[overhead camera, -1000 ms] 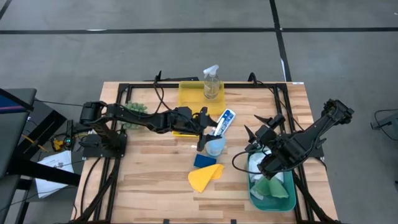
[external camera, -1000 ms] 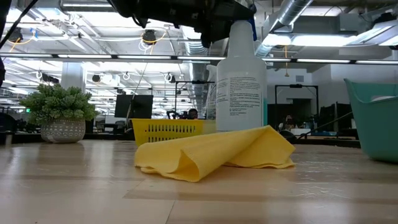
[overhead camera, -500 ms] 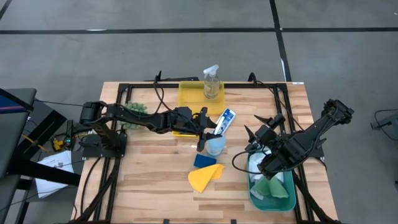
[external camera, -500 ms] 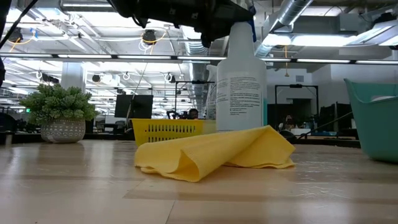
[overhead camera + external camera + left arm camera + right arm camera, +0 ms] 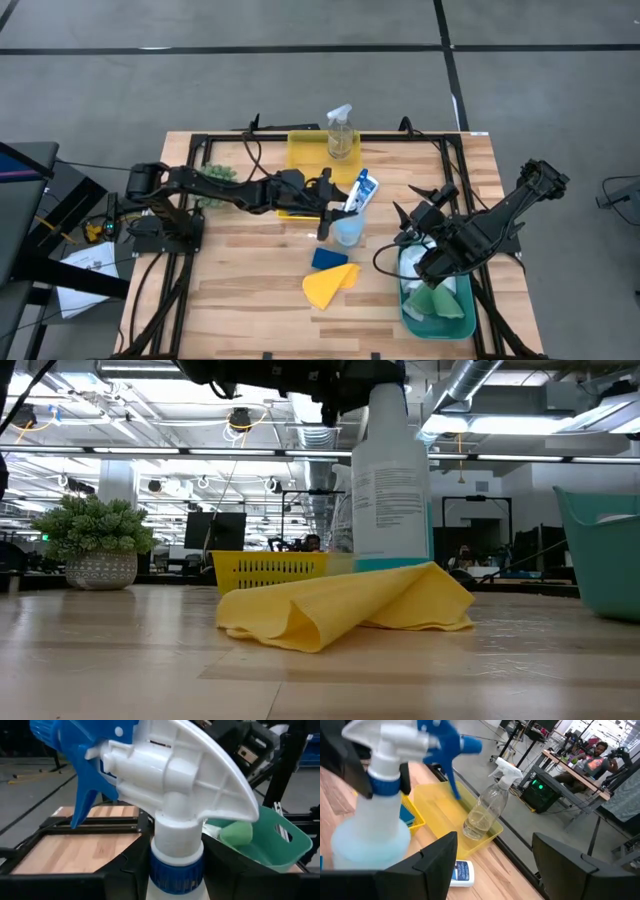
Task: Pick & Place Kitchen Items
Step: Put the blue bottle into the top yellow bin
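Observation:
My left gripper (image 5: 333,208) is shut on the blue-white spray bottle (image 5: 349,218) at the table's middle; the bottle also shows in the low view (image 5: 390,480). My right gripper (image 5: 412,222) hangs open and empty over the far end of the teal bin (image 5: 408,300). A blue sponge (image 5: 328,258) and a crumpled yellow cloth (image 5: 328,285) lie on the table just nearer than the bottle. A clear spray bottle (image 5: 340,135) stands in the far yellow tray (image 5: 300,152). A small white bottle (image 5: 462,872) lies on the wood near that tray. My left gripper pinches the spray bottle's neck (image 5: 175,851) between its two fingers, at and just above the blue collar under the white and blue trigger head. The fingers (image 5: 125,875) come level from the table's left. The bottle stands nearly upright; the yellow cloth hides its base in the low view.
The teal bin holds green and white cloths (image 5: 432,300). A small green plant (image 5: 215,175) stands at the far left. A second yellow tray (image 5: 292,211) lies under my left arm. Bare wood lies at the near left.
My left gripper has raised the spray bottle a little and tipped it closer to upright. The bottle's head has shifted slightly toward the table's far side. My right arm has kept still.

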You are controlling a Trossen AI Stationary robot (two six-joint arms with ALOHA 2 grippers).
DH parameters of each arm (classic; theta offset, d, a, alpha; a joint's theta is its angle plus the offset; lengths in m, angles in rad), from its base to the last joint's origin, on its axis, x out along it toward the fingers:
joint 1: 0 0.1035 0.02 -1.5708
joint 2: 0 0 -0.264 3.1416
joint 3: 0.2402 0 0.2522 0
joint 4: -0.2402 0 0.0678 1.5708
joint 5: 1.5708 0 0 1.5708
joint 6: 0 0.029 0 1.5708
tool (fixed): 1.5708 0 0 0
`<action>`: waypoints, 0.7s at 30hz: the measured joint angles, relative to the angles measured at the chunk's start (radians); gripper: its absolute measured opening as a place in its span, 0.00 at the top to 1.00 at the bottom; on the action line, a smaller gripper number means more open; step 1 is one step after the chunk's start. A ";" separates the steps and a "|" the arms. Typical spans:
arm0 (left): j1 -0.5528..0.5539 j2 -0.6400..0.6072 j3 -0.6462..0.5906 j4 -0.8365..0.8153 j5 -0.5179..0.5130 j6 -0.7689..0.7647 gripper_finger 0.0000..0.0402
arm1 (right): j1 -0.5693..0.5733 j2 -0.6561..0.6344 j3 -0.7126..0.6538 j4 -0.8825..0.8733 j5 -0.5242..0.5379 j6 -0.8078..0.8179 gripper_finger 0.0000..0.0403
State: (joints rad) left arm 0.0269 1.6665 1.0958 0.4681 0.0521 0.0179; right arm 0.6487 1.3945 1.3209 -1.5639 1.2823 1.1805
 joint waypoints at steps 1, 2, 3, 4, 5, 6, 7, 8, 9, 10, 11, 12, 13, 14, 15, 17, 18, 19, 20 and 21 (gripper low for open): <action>0.000 -0.011 0.000 -0.014 -0.001 0.000 0.67 | 0.000 0.000 0.000 0.000 0.000 -0.002 0.38; 0.000 -0.019 0.000 -0.014 -0.001 0.000 0.67 | 0.000 0.000 0.000 -0.001 0.000 -0.003 0.38; 0.000 -0.028 0.000 -0.009 -0.001 0.001 0.67 | 0.000 0.000 0.000 -0.001 -0.001 -0.003 0.38; 0.000 -0.042 0.000 -0.016 -0.001 0.003 0.67 | 0.000 0.000 0.000 -0.001 -0.002 -0.003 0.38; 0.000 -0.056 0.000 -0.020 -0.002 0.004 0.67 | 0.000 0.000 0.000 -0.001 -0.003 -0.003 0.38; 0.000 -0.069 0.000 -0.024 -0.007 0.004 0.67 | 0.000 0.000 0.000 -0.001 -0.003 -0.003 0.38; 0.000 -0.082 0.000 -0.024 -0.018 0.011 0.67 | 0.000 0.000 0.000 -0.001 -0.003 -0.003 0.38; 0.000 -0.098 0.000 -0.032 -0.032 0.023 0.67 | 0.000 0.000 0.000 -0.001 -0.003 -0.003 0.38; -0.001 -0.113 0.000 -0.040 -0.052 0.038 0.67 | 0.000 0.000 0.000 -0.001 -0.003 -0.003 0.38; -0.001 -0.128 0.000 -0.046 -0.070 0.052 0.67 | 0.000 0.000 0.000 -0.001 -0.003 -0.003 0.38; 0.003 -0.146 0.000 -0.059 -0.089 0.059 0.67 | 0.000 0.000 0.000 -0.001 -0.003 -0.003 0.38; 0.009 -0.165 0.000 -0.077 -0.104 0.066 0.67 | 0.000 0.000 0.000 -0.001 -0.003 -0.003 0.38; 0.016 -0.184 0.000 -0.096 -0.116 0.072 0.67 | 0.000 0.000 0.000 -0.001 -0.003 -0.003 0.38; 0.024 -0.202 0.000 -0.111 -0.127 0.076 0.67 | 0.000 0.000 0.000 -0.001 -0.003 -0.003 0.38; 0.033 -0.219 0.000 -0.124 -0.135 0.078 0.67 | 0.000 0.000 0.000 -0.001 -0.003 -0.003 0.38; 0.049 -0.248 0.001 -0.154 -0.147 0.079 0.67 | 0.000 0.000 0.000 -0.001 -0.003 -0.003 0.38; 0.059 -0.261 0.001 -0.160 -0.154 0.078 0.67 | 0.000 0.000 0.000 -0.001 -0.003 -0.003 0.38; 0.069 -0.272 0.001 -0.164 -0.162 0.079 0.67 | 0.000 0.000 0.000 -0.001 -0.003 -0.003 0.38; 0.079 -0.281 0.001 -0.167 -0.167 0.078 0.67 | 0.000 0.000 0.000 -0.001 -0.003 -0.003 0.38; 0.090 -0.290 0.002 -0.173 -0.169 0.079 0.67 | 0.000 0.000 0.000 -0.001 -0.003 -0.003 0.38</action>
State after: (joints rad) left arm 0.1169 1.3761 1.0974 0.2949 -0.1172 0.0966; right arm 0.6483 1.3941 1.3209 -1.5650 1.2795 1.1778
